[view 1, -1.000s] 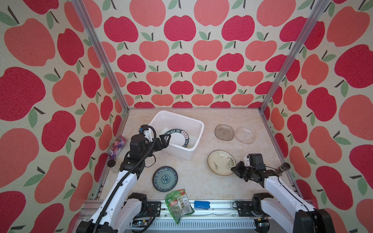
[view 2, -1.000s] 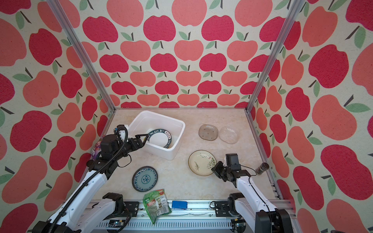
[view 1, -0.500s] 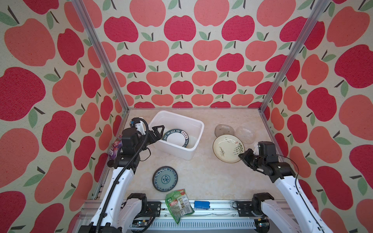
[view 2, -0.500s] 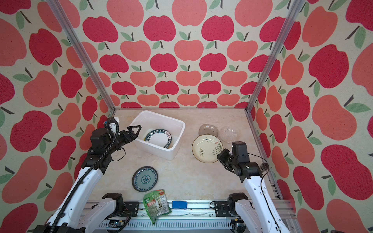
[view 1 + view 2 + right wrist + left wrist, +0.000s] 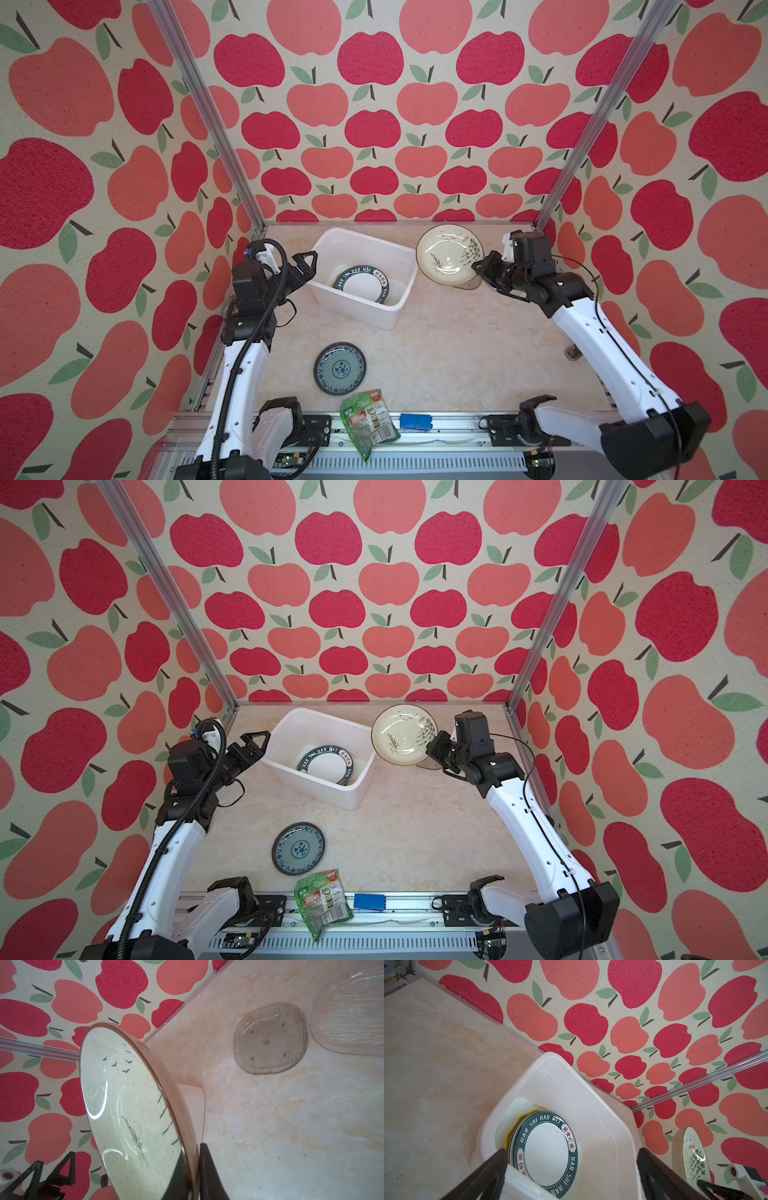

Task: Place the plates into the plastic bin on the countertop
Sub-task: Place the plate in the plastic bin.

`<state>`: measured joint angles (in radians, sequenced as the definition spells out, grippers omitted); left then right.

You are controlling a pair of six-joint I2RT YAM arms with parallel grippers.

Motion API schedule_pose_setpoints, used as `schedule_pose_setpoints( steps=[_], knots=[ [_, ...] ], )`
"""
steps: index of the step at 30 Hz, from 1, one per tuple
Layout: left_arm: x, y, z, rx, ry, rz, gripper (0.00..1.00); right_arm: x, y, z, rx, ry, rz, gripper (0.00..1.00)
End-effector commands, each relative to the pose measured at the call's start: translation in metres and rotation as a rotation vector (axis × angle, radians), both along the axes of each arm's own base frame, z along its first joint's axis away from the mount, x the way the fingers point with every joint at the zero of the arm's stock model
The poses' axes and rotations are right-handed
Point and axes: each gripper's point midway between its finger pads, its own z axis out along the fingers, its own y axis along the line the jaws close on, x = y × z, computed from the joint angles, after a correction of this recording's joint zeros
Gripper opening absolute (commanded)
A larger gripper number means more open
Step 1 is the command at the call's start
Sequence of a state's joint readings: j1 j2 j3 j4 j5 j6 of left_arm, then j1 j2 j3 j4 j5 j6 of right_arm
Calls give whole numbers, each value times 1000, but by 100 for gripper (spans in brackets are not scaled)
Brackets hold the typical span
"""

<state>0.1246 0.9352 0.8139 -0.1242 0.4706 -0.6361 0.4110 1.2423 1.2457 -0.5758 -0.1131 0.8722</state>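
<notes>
The white plastic bin (image 5: pixel 353 251) (image 5: pixel 309 729) (image 5: pixel 591 1101) stands at the back of the countertop (image 5: pixel 436 353). Inside lies a white plate with a dark green lettered rim (image 5: pixel 360 286) (image 5: pixel 548 1151) on a yellow plate (image 5: pixel 517 1124). My right gripper (image 5: pixel 478 266) (image 5: pixel 193 1167) is shut on the rim of the cream plate with a plant sketch (image 5: pixel 449 253) (image 5: pixel 124 1115), held tilted in the air just right of the bin. My left gripper (image 5: pixel 306 267) (image 5: pixel 571 1153) stands open at the bin's left end, holding nothing. A blue-green patterned plate (image 5: pixel 339 368) lies in front.
A smoky glass plate (image 5: pixel 270 1039) and a clear glass plate (image 5: pixel 349 1018) lie on the countertop below the lifted plate. A green snack packet (image 5: pixel 368 419) and a blue block (image 5: pixel 415 422) sit at the front rail. A small dark jar (image 5: pixel 572 353) stands by the right wall.
My right gripper has lifted the cream plate off the countertop and carried it back and up to beside the bin. My left arm has drawn back leftward from over the bin, still open.
</notes>
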Motion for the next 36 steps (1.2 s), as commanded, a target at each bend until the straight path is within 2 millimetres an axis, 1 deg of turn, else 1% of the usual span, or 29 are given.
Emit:
schedule_pose_setpoints(
  steps=[1,3,4,5,8,11,14,16,17,19,23,25,28,31,36],
  knots=[
    [-4,16,0,11,13,96,99,32,37,75,80,-212,48,0],
    [-11,20,-2,28,37,132,100,42,56,80,65,-203,74,0],
    [-15,18,-3,21,36,138,100,46,68,84,61,-207,95,0],
    [-20,15,-4,13,26,133,100,51,79,84,52,-196,114,0],
    [-31,-1,-11,2,38,93,99,63,109,77,50,-166,158,0],
    [-42,-16,-21,1,105,47,99,73,130,65,49,-126,187,0],
    [-51,-28,-22,-13,134,-3,99,76,149,55,51,-86,222,0],
    [-54,-34,-23,-17,168,-37,99,76,160,53,39,-71,248,0],
    [-56,-34,-27,-7,209,-41,99,74,165,51,22,-58,263,0],
    [-58,-35,-26,5,250,-50,100,71,174,49,-2,-34,294,0],
    [-57,-37,-28,24,343,-71,100,66,189,31,-49,36,343,0],
    [-54,-39,-25,31,343,-82,100,61,198,23,-73,44,367,0],
    [-47,-39,-15,27,303,-82,100,50,210,14,-119,53,412,0],
    [-41,-39,-10,3,284,-79,100,43,220,2,-123,88,442,0],
    [-36,-42,-5,-10,274,-95,100,41,231,-18,-159,131,475,0]
  ],
)
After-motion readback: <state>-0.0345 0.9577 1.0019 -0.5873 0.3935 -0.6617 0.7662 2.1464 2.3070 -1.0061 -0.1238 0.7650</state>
